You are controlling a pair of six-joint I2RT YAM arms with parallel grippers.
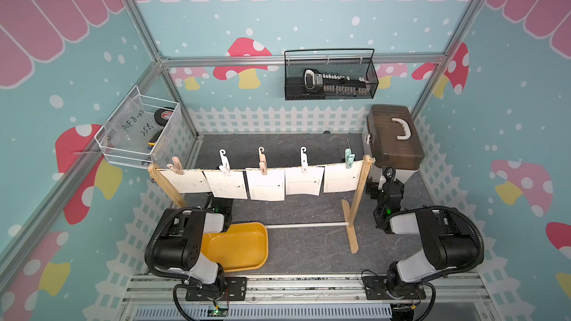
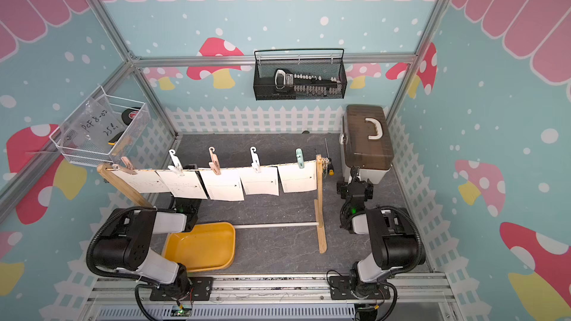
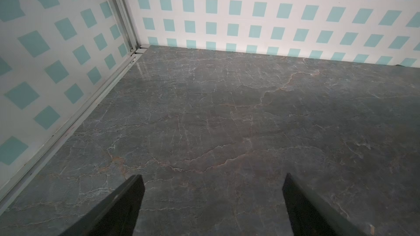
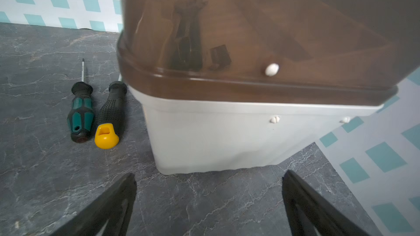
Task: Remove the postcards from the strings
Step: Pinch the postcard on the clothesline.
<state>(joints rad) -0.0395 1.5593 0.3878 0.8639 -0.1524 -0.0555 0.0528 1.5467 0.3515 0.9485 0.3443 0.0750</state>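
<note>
The string [image 1: 327,164] runs side to side across the counter [image 1: 309,251], stretched between two wooden posts [image 1: 360,186]. All five postcards [image 1: 265,185] hang from it in a row, each pinned at its top edge by a clothespin [image 1: 262,160], so none is off yet. Both arms sit low, with the cards above and in front of them. The left hand [image 3: 211,175] is hidden in both top views beneath the cards at the left end of the row. Its wrist view shows the fingers spread wide over bare counter, holding nothing. The right hand [image 4: 209,173] is likewise spread wide and empty. It lies past the right post, outside the end of the line, facing the brown-lidded box [image 4: 227,132] and two screwdrivers [image 4: 81,110]. By my judgement the left arm is nearer the left cards and the right arm nearer the card under the teal pin, and either hand must rise to reach them. The cards are off-white sheets marked with a dotted line, a small dark arrow and a row of tiny squares. Neighbours hang close side by side, and the lower edges curl a little. A yellow tray [image 1: 244,251] lies on the counter by the left arm.
</note>
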